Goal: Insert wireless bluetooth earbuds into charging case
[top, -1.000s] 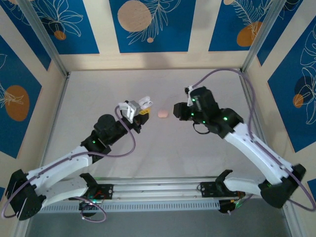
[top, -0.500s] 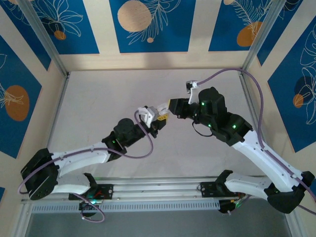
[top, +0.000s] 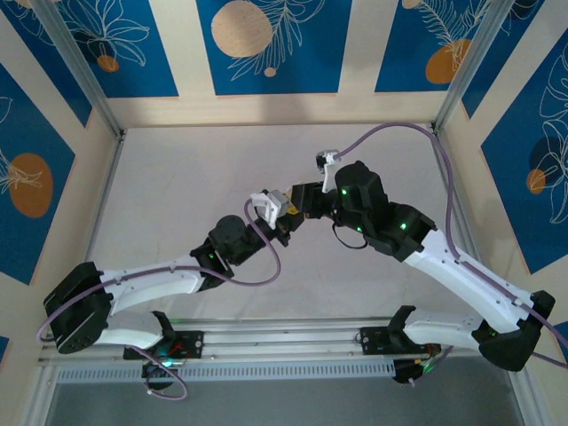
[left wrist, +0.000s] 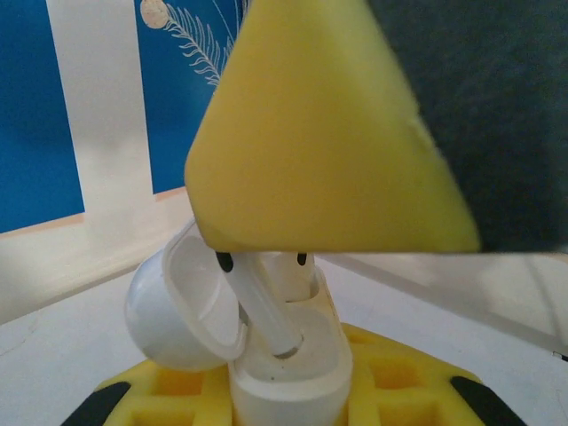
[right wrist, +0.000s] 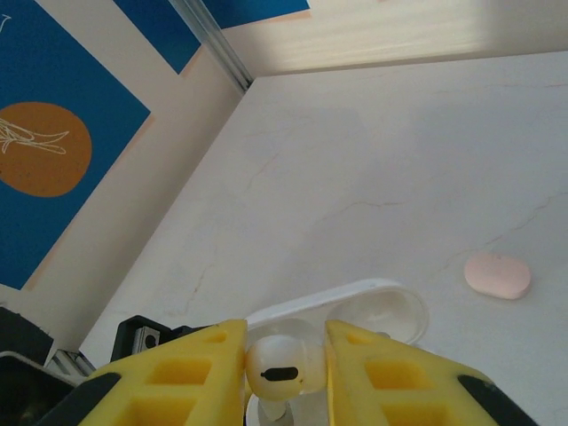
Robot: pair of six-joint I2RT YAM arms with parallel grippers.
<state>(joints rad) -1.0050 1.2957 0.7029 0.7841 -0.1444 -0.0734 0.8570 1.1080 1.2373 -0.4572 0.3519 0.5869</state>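
Observation:
My left gripper is shut on a white charging case, held upright with its lid swung open to the left. My right gripper is shut on a white stemmed earbud. The bud's stem slants down, and its tip rests in the mouth of a slot in the case. Another white earbud sits in the slot behind it. In the top view both grippers meet mid-table, left gripper against right gripper.
A small pink pebble-shaped case lies shut on the white table beyond the grippers. Blue patterned walls and a metal frame post ring the table. The right gripper's yellow finger looms over the case in the left wrist view.
The left arm has swung right toward the centre with the white case. The right gripper has moved left to meet it, bringing the earbud over the case. The pink case is now covered in the top view.

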